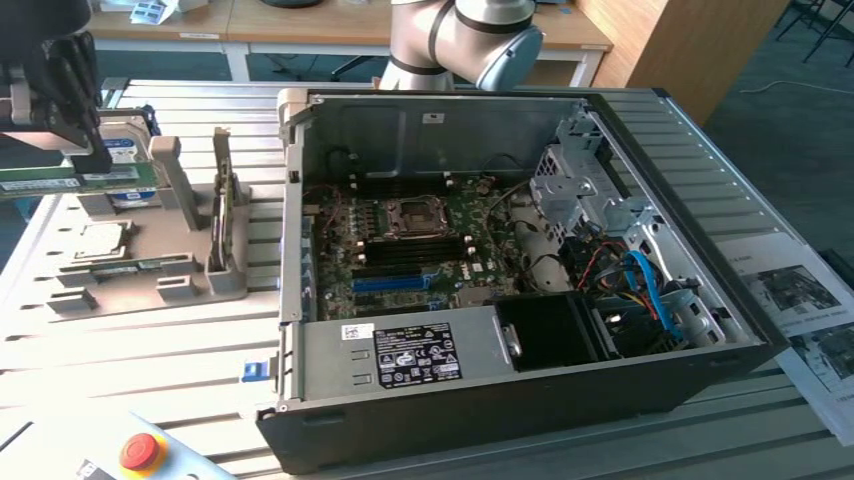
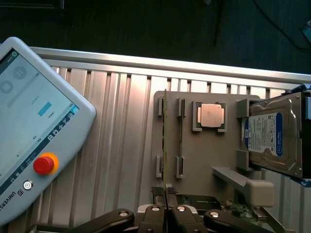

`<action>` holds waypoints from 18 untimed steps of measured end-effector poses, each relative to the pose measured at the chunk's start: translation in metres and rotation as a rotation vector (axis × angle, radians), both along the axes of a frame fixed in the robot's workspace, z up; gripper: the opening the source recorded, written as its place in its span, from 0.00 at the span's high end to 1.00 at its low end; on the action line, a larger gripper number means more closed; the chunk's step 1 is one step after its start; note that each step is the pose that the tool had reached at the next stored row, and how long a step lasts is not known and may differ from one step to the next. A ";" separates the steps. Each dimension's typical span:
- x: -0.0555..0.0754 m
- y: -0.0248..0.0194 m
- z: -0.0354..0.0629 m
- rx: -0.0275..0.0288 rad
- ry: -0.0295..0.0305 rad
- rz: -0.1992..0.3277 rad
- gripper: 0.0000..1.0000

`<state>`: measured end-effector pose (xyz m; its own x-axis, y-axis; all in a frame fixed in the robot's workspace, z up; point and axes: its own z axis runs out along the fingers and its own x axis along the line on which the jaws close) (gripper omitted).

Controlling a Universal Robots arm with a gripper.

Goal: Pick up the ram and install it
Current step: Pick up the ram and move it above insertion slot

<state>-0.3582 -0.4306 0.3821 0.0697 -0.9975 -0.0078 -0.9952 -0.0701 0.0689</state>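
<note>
My gripper point(image 1: 91, 160) hangs at the exterior view's far left, above the grey parts holder point(image 1: 180, 295), shut on the ram point(image 1: 47, 183), a long green stick lifted clear of the holder. In the wrist view the held ram point(image 2: 165, 141) appears edge-on as a thin line running out from between the fingertips of the gripper point(image 2: 166, 196). A second ram point(image 2: 181, 133) lies in its slot on the holder point(image 2: 209, 160), also seen as a green strip point(image 1: 134, 267). The open computer case point(image 1: 300, 330) holds the motherboard point(image 1: 400, 245) to the exterior view's right of the gripper.
On the holder sit a square silver processor point(image 2: 210, 115) and a silver hard drive point(image 2: 272, 133) with a blue-white label. A teach pendant point(image 2: 34, 126) with a red stop button point(image 2: 43, 165) lies on the ribbed metal table point(image 2: 121, 136). Printed sheets point(image 1: 801, 300) lie beside the case.
</note>
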 end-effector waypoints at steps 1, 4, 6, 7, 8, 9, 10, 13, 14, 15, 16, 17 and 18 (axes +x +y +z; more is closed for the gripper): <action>0.000 0.0001 0.0000 0.0000 -0.0026 0.000 0.88; 0.000 0.0000 0.0000 0.0000 -0.0079 0.001 0.88; -0.001 0.0000 0.0000 0.0000 -0.0089 0.001 0.88; -0.001 0.0000 0.0000 -0.0001 -0.0108 0.001 0.88; -0.001 0.0000 0.0000 0.0000 -0.0146 0.001 0.88; -0.001 0.0000 0.0000 -0.0001 -0.0180 0.001 0.88; -0.001 0.0000 0.0000 -0.0001 -0.0205 0.002 0.88; 0.000 0.0001 -0.0002 -0.0001 -0.0249 0.003 0.88; 0.000 0.0001 0.0000 -0.0003 -0.0250 0.004 0.88; 0.001 0.0001 0.0000 -0.0004 -0.0251 0.004 0.88; 0.002 0.0000 -0.0001 -0.0003 -0.0253 0.005 0.88; 0.004 0.0001 0.0000 -0.0004 -0.0253 0.005 0.88; 0.006 0.0000 0.0000 -0.0005 -0.0252 0.005 0.88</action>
